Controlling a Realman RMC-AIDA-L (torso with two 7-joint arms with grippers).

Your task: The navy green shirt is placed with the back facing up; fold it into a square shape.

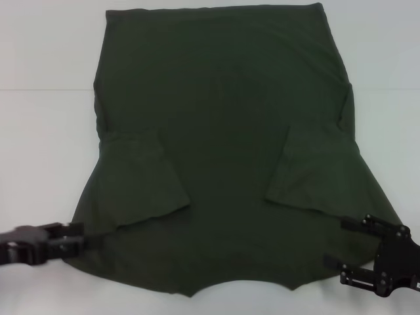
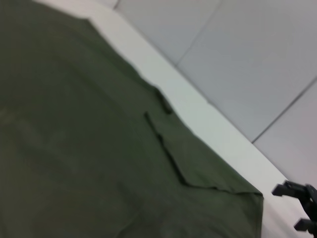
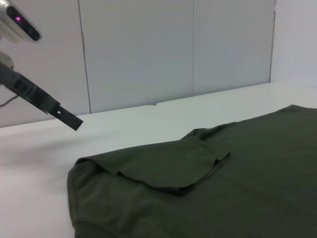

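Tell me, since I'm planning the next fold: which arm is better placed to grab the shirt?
Probably the left. Its claw is already above the navy green shirt at its near left edge, by the folded sleeve. The right claw sits open beside the near right corner.

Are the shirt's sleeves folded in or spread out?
Folded in: both sleeves lie flat over the shirt body; the body itself is spread on the table.

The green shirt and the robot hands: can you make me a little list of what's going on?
shirt: navy green shirt lies flat on the white table, plain side up
sleeves: both folded inward onto the body
left gripper: low, at the shirt's near left edge
right gripper: open, at the shirt's near right corner
folding: not yet a square
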